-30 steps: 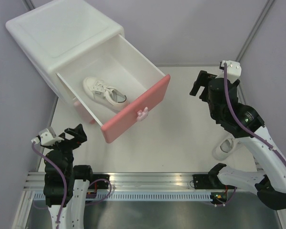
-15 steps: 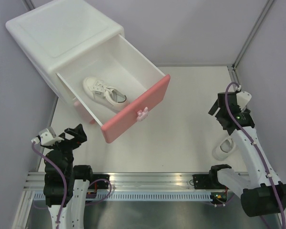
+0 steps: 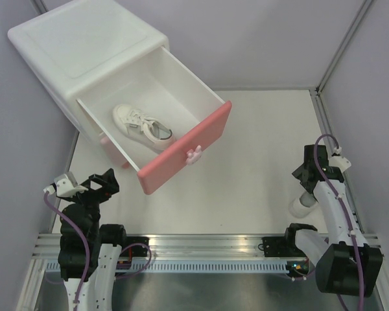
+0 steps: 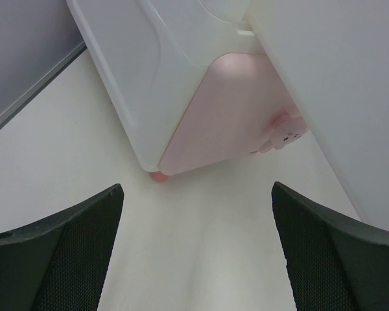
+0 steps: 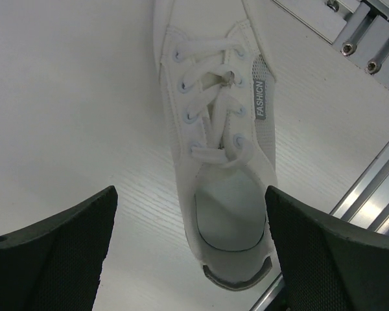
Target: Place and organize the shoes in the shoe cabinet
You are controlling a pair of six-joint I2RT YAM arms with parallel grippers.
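Observation:
The shoe cabinet (image 3: pixel 84 45) stands at the far left with its upper drawer pulled out by its darker pink front (image 3: pixel 185 149). One white shoe (image 3: pixel 142 125) lies inside that drawer. A second white shoe (image 3: pixel 301 204) lies on the table at the near right. My right gripper (image 3: pixel 309 173) hangs open just above it. In the right wrist view the shoe (image 5: pixel 217 149) lies between the spread fingers of the right gripper (image 5: pixel 190 191), heel nearest, untouched. My left gripper (image 4: pixel 198 188) is open and empty, facing the cabinet's pale pink lower front (image 4: pixel 227 123).
An aluminium rail (image 3: pixel 201 246) runs along the table's near edge, close to the shoe's heel (image 5: pixel 369 39). Purple walls close in both sides. The open drawer juts toward the table's middle. A pink cabinet foot (image 4: pixel 159 176) rests on the table.
The right arm has swung back from the far right and dropped low over the shoe on the table, staying open. The left arm, the drawer and both shoes have not moved.

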